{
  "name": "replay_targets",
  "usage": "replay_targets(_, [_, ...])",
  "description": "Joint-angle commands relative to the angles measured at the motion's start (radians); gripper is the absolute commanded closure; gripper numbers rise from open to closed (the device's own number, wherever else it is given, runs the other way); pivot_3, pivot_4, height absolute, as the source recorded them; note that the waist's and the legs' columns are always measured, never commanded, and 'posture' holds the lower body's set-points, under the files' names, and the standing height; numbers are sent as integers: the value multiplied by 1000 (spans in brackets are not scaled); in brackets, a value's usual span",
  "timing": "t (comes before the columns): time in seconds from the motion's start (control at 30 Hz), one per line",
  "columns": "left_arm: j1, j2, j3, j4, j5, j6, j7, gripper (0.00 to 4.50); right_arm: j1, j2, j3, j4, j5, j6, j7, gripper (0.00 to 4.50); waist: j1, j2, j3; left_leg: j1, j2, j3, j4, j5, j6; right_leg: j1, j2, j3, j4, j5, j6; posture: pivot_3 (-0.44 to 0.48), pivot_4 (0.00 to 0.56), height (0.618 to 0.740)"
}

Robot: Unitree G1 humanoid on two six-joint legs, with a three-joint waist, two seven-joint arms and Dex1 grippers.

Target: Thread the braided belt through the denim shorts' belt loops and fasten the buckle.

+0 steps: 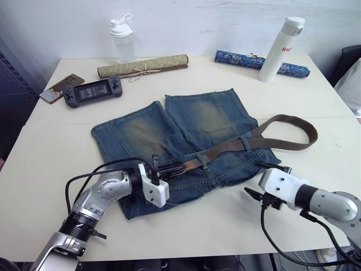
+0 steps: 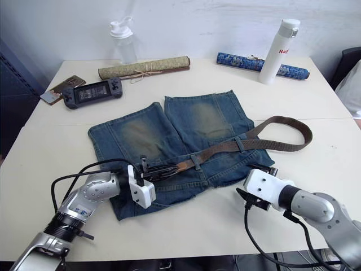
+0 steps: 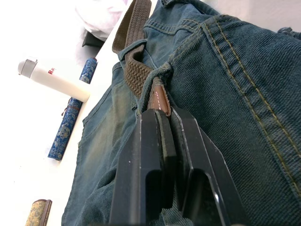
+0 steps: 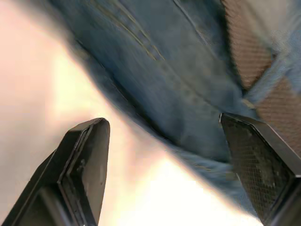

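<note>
The denim shorts [image 1: 186, 135] lie flat on the table, waistband toward me. The braided belt [image 1: 225, 148] runs along the waistband under two belt loops [image 1: 202, 161], then curls off the shorts in a loop at the right [image 1: 307, 135]. My left gripper [image 1: 179, 168] is shut on the belt's tan leather end [image 3: 160, 99], just short of a belt loop [image 3: 159, 75]. My right gripper [image 1: 262, 180] stands open over the table at the waistband's right corner, with denim [image 4: 178, 84] and belt [image 4: 244, 52] ahead of its fingers. I cannot make out the buckle.
Along the far edge stand a clear shaker bottle [image 1: 122, 38], a tan rolled mat [image 1: 142, 66], a blue rolled mat [image 1: 260, 63] and a white bottle [image 1: 281, 49]. A handheld game console [image 1: 92, 91] and a phone [image 1: 61, 88] lie at the far left.
</note>
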Motion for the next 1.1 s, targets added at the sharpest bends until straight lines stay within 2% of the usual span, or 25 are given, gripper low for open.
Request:
replay_targets(0.03, [-4, -1, -5, -8, -10, -15, 9, 4500, -13, 26, 40, 33, -147, -69, 13, 549, 0, 0, 0, 0, 0, 0, 0, 0, 0, 1, 0, 0, 0, 0, 0, 0, 150, 717])
replay_targets(0.2, [-5, -1, -4, -7, -10, -14, 10, 4500, -81, 120, 123, 81, -297, -99, 15, 549, -2, 0, 0, 4, 0, -3, 1, 0, 0, 6, 0, -3, -1, 0, 0, 0, 150, 717])
replay_targets(0.23, [-5, -1, -4, -6, -10, -14, 9, 4500, -88, 140, 135, 86, -319, -99, 16, 779, -3, 0, 0, 5, 0, -3, 1, 0, 0, 7, 0, -2, -1, 0, 0, 0, 150, 717])
replay_targets(0.33, [-5, -1, -5, -5, -11, -16, 9, 4500, -106, 194, 152, 107, -364, -104, 12, 1781, -4, 0, 0, 6, 2, -4, 1, 0, -1, 9, -1, -3, -2, 0, 0, 0, 150, 717])
replay_targets(0.4, [-3, -1, -5, -7, -10, -15, 10, 4500, -116, 225, 149, 108, -377, -95, 16, 2952, -4, 0, 0, 6, 2, -4, 1, 0, -1, 9, 0, -3, -2, 0, 0, 0, 150, 717])
replay_targets(0.43, [-3, 0, -5, -8, -10, -15, 9, 4500, -118, 233, 146, 108, -382, -86, 25, 3329, -4, 0, 0, 5, 1, -4, 1, 0, -1, 9, 0, -3, -2, 0, 0, 0, 150, 717])
replay_targets(0.47, [-4, -1, -4, -7, -9, -16, 10, 4500, -117, 240, 141, 109, -386, -80, 32, 3976, -3, 0, 0, 5, 1, -4, 1, 0, -1, 9, 0, -4, -1, 0, 0, 0, 150, 717])
replay_targets(0.5, [-4, -1, -4, -7, -8, -16, 11, 4500, -115, 245, 136, 111, -390, -78, 39, 4438, -3, 0, 0, 5, 1, -4, 1, 0, -1, 9, 0, -4, -1, 0, 0, 0, 150, 717])
replay_targets(0.63, [-4, 0, -4, -9, -5, -16, 12, 4500, -105, 254, 100, 118, -391, -74, 48, 4438, -3, 0, 0, 5, 1, -4, 1, 0, -1, 9, 0, -4, -1, 0, 0, 0, 150, 717])
replay_targets(0.73, [12, 19, 13, -34, -7, -13, 11, 4500, -73, 242, -2, 121, -365, -31, 53, 4438, -1, 0, 0, 5, 0, -4, 1, 0, -1, 9, 0, -4, -1, 0, 0, 0, 150, 717])
replay_targets(0.9, [66, 94, 50, -115, -60, -35, -8, 4500, -30, 223, -131, 137, -354, 5, 77, 4438, 16, 0, 0, 5, 0, -5, 2, 0, 0, 9, 0, -4, -1, 0, 0, 0, 150, 717])
replay_targets(1.1, [102, 176, 85, -169, -77, -59, -15, 4500, -48, 233, -166, 172, -375, 41, 81, 4438, 22, 1, 0, 5, 0, -6, 1, 0, 0, 9, -2, -3, -1, 0, 0, 0, 150, 717])
